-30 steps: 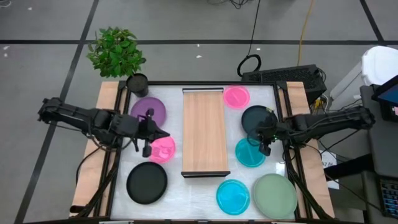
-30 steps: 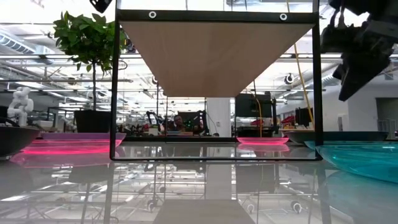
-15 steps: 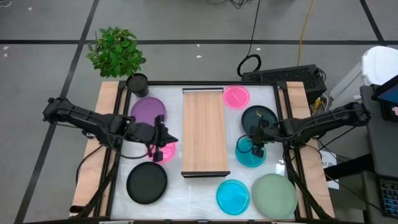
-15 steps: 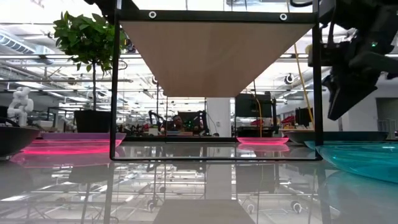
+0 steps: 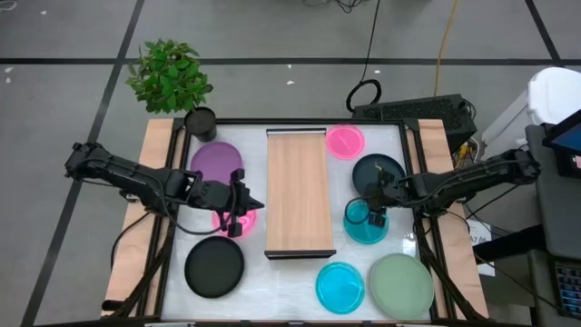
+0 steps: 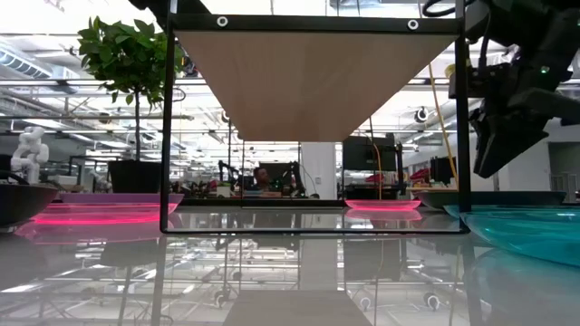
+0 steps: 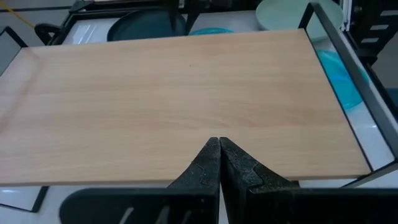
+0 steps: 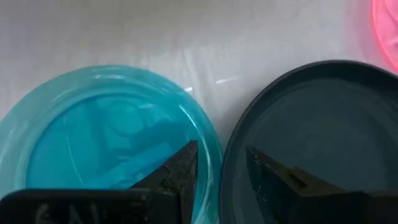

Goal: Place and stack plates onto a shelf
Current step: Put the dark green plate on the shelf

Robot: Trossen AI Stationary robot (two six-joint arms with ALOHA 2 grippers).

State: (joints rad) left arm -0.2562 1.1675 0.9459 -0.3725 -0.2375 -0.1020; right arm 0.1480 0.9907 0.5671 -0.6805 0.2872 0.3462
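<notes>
while my left gripper [image 5: 240,207] hangs over the pink plate [image 5: 238,221] with its fingers pressed together on nothing, it points at the shelf [image 5: 298,192], which i read as lining up for a pick on that plate's rim. purple plate [image 5: 217,162] and black plate [image 5: 214,266] lie flat on that same side. shelf sits bare mid-table, nothing stacked on it yet. across it, my right gripper [image 5: 375,205] hovers low with jaws parted and empty, astride the gap where the cyan plate [image 8: 93,134] and the dark teal plate [image 8: 317,118] nearly touch; looks set to bite one rim. another cyan plate [image 5: 339,286] and the sage-green plate [image 5: 401,285] wait nearby. tabletop [image 5: 272,282] is white and glossy, mirroring the open room beyond; potted plant [image 5: 171,77] at the far left corner.
</notes>
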